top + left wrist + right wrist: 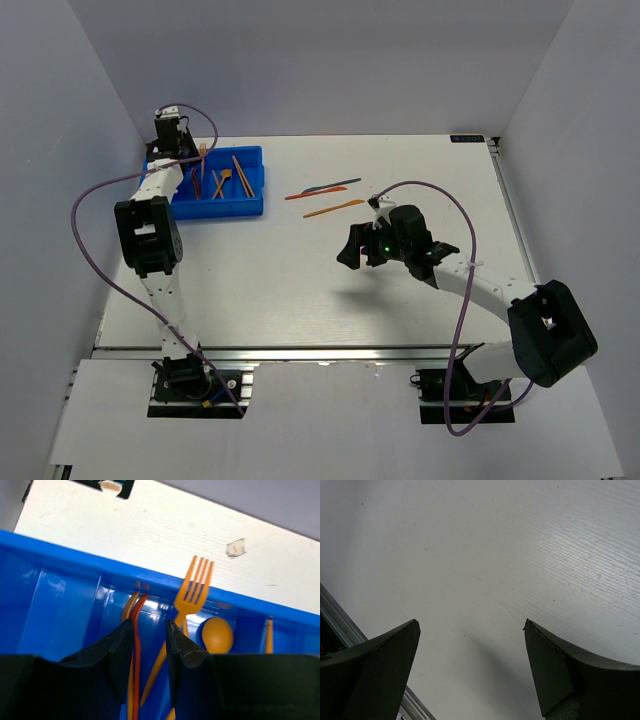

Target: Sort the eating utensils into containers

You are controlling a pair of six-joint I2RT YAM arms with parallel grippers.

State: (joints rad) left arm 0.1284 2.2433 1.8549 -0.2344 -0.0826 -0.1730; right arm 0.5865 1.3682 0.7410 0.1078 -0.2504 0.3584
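The left claw (pixel 149 624) hangs at a slant above the blue tray (pixel 75 565), its jaws part-way apart, leaving a narrow gap rather than a wide one. A thin red utensil (pixel 136 650) stands in that gap, close against one finger (pixel 117 655) and clear of the other. It looks let go rather than pinched, and I judge this to be the release of a drop into the compartment directly under the claw.

Just beyond the claw's tips an orange fork (pixel 192 587) leans tines-up on the tray's far wall, with an orange spoon (pixel 217 635) beside it. I cannot tell exactly which compartment each of them occupies.

The right claw (pixel 470 625) is spread wide and holds nothing, hovering over bare table (pixel 520 555). Ahead of it, near but not under it, three loose utensils lie on the table: a grey-blue one (pixel 340 184), a red one (pixel 315 193) and an orange one (pixel 335 208). Wide jaws suit a descent over a thin piece, so this claw appears readied for one of these. Thin plastic lying flat offers little to grip, so the fingers would have to close right at the table surface.
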